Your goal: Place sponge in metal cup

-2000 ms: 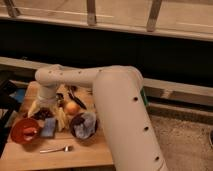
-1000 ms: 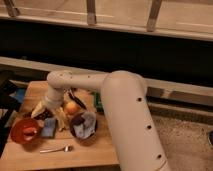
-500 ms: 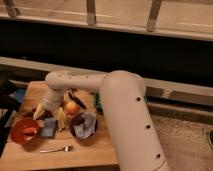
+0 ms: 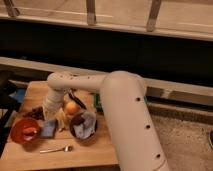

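Camera view, flat blue-grey sponge (image 4: pixel 49 128) beside red bowl (image 4: pixel 16 127), gripper (image 4: pixel 52 116) just above, its grip cannot be told

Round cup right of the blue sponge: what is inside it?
A crumpled grey-blue item fills the cup; its bottom is covered. The sponge lies outside it on the table, and the tool hangs just above the sponge.
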`<act>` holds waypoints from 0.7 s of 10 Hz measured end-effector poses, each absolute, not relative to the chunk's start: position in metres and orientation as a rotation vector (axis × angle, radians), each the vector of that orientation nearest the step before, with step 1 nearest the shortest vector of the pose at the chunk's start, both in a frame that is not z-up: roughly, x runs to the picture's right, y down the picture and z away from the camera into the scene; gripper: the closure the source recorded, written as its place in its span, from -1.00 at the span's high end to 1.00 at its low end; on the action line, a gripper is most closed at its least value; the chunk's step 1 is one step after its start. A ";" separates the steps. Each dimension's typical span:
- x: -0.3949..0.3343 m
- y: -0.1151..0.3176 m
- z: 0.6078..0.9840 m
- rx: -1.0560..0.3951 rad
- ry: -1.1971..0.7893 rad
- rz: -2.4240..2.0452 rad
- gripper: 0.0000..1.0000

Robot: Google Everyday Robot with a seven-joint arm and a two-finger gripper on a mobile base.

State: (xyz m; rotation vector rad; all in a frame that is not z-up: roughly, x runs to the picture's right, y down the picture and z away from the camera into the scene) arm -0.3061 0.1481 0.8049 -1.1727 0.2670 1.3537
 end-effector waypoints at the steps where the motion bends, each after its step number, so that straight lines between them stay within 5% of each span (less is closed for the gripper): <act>1: -0.303 0.147 0.805 -1.161 0.272 1.359 -0.36; 4: -0.295 0.143 0.804 -1.135 0.285 1.369 -0.33; 7: -0.292 0.145 0.808 -1.130 0.304 1.373 0.08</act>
